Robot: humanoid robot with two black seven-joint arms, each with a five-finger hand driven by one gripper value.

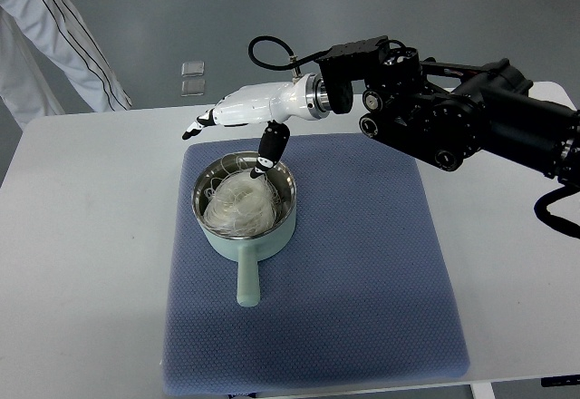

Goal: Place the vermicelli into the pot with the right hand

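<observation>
1 hand is at work: the right hand (pixel 237 113), its black arm (pixel 453 113) entering from 3 o'clock, hangs above the pot (pixel 245 207) at the pot's 12 o'clock side. Its white fingers (pixel 201 125) stretch out toward 9 o'clock, loosely spread, while the dark thumb (pixel 270 145) points down over the far rim; nothing looks gripped, though a few thin strands seem to rise toward the thumb tip and I cannot tell whether they cling to it. The vermicelli (pixel 237 203) sits as a pale nest inside the pot, filling most of the bowl, so the placing looks essentially done. The pot rests on the blue mat (pixel 362 272) near its 10 o'clock corner, handle (pixel 246 281) pointing to 6 o'clock, on the white table (pixel 82 263). A person's white sleeve (pixel 63 45) shows at 10 o'clock of the scene, well apart from the work. The left arm is not visible. My worry is the retreat: if strands are caught on the thumb, lifting away could drag part of the nest over the rim onto the mat. A low sweep back toward 3 o'clock could also let the thumb clip the rim and nudge or tip the light pot, so a straight rise first seems safer.
</observation>
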